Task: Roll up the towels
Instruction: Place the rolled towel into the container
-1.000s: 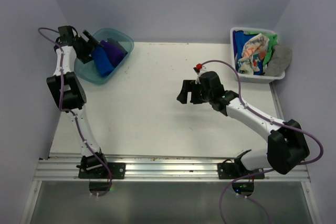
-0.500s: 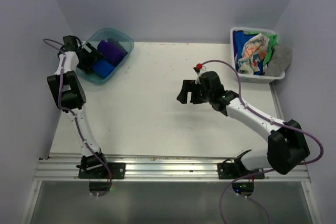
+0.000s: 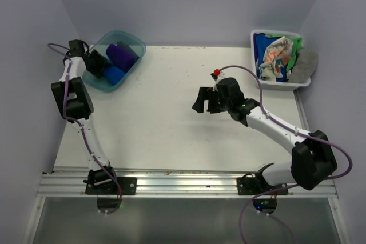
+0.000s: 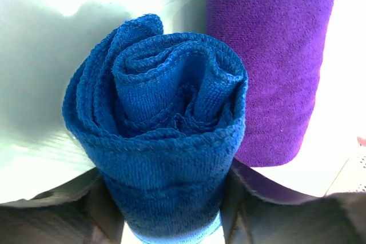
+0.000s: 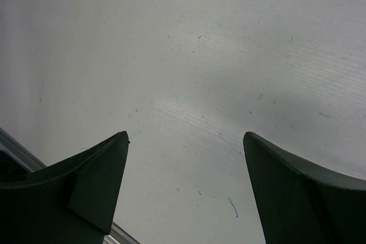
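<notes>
Over at the far left corner, the left gripper [image 3: 96, 64] reaches into the translucent teal tub [image 3: 139, 51], jaws pressed against both sides of the rolled royal blue towel [image 4: 166, 112]. The rolled purple towel [image 4: 269, 55] lies touching it (both inside the tub). The right gripper [image 5: 184, 141] hovers over the bare white table [image 3: 160, 130] mid-table, jaws wide apart, nothing between them. In the white basket [image 3: 275, 32] at the far right, the loose towels [image 3: 274, 55] sit crumpled, a grey towel [image 3: 306, 64] spilling over its edge.
</notes>
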